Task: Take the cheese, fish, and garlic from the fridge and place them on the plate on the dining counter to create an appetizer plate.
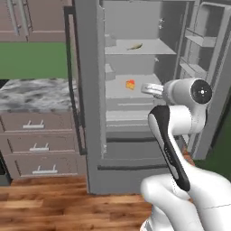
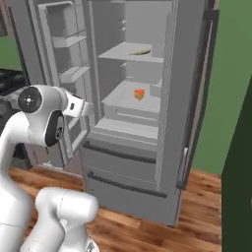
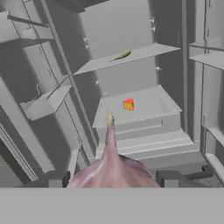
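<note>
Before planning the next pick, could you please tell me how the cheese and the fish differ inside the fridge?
The yellow-orange cheese wedge with a red side lies on the middle shelf; the slender yellowish-tan fish lies one shelf higher. The cheese is compact and triangular, the fish elongated and flat. Both lie loose in the open grey fridge.

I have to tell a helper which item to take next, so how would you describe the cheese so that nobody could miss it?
Look into the open fridge, at its grey shelves. The fish, slim and yellowish, lies on the upper shelf; one shelf below sits the cheese, alone near the middle. It is a small yellow-orange wedge with a red side, the brightest thing inside.
</note>
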Controlling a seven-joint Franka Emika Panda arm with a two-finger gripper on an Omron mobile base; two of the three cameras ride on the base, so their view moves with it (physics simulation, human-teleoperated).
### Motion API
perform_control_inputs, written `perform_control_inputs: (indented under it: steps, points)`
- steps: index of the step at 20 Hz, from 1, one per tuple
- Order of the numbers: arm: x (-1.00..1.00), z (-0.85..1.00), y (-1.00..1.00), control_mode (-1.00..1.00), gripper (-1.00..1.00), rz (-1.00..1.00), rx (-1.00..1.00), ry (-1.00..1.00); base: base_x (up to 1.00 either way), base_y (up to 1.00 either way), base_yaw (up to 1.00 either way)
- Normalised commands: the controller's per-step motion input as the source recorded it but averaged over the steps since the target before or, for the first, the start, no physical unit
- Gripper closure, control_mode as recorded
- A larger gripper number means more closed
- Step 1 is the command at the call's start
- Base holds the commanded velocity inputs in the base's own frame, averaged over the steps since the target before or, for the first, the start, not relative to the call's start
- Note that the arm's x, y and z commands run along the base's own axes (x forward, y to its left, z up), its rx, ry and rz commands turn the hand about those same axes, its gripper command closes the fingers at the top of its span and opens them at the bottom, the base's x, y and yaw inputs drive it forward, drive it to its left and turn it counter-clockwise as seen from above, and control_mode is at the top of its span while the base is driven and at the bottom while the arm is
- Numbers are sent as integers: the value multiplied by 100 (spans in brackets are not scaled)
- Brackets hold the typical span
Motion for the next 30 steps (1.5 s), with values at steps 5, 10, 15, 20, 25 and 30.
perform_control_inputs:
  steps: [5,10,15,20,25,30]
  points:
    - [0,0,0,100,100,0,0,0,-18,18,67]
    - [0,0,0,100,100,0,0,0,-5,21,69]
    - [0,0,0,100,100,0,0,0,0,37,65]
    - [0,0,0,100,100,0,0,0,1,46,63]
    - [0,0,0,100,100,0,0,0,36,78,52]
    - [0,0,0,100,100,0,0,0,85,100,31]
